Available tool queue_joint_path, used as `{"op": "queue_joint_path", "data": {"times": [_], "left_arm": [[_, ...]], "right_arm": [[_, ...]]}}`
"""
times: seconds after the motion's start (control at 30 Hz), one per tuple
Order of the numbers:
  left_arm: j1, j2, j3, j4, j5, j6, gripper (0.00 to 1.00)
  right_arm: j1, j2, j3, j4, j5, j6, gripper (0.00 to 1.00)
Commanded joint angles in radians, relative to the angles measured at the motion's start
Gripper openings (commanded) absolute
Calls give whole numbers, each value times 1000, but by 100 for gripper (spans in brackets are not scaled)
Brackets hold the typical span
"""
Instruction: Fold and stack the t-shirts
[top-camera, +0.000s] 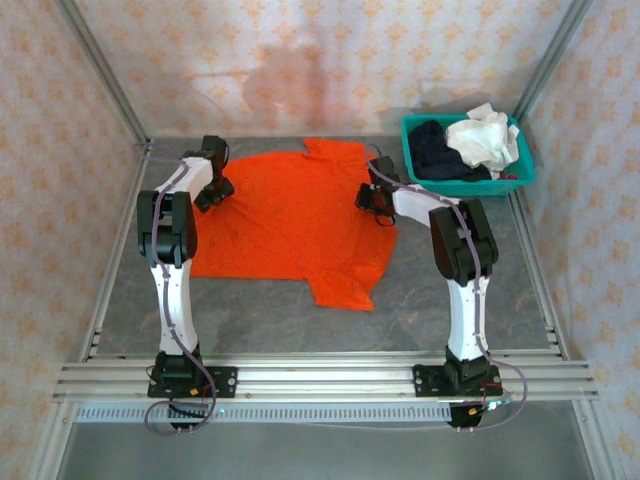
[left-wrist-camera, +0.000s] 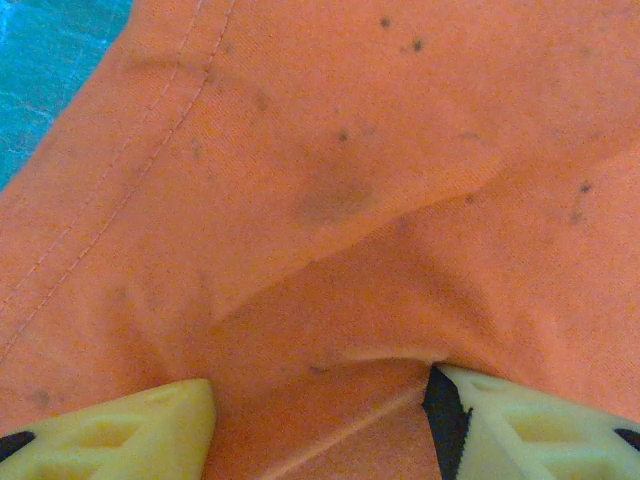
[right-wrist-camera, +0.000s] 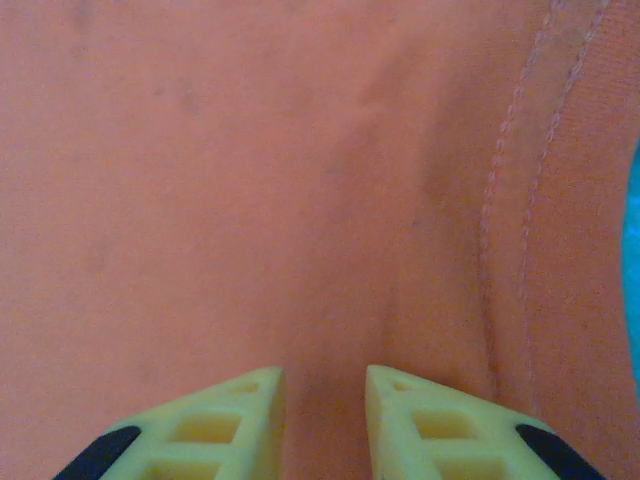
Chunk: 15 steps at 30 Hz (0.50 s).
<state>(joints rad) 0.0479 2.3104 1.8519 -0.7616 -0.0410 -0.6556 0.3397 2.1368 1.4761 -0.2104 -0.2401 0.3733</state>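
Left fingers (left-wrist-camera: 120, 430) stand wide apart on the bright orange cloth t-shirt (top-camera: 290, 215). Right fingers (right-wrist-camera: 245, 440), part open, are over it.

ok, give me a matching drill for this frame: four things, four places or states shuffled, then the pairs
1 orange shirt
2 white shirt
3 dark shirt
4 basket

a teal, far right corner of the table
b crumpled, right side of the basket
c spread out on the table
d left side of the basket

Pairs: 1-c, 2-b, 3-d, 4-a
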Motion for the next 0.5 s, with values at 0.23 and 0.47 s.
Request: {"op": "queue_joint_path", "data": {"times": [0.23,0.47], "left_arm": [[3,86,107,-99,99,-16,60],[-16,49,130,-85,133,-6,73]], "right_arm": [[-80,184,209,-184,17,3,26],[-81,129,244,-132,-49,-63,40]]}}
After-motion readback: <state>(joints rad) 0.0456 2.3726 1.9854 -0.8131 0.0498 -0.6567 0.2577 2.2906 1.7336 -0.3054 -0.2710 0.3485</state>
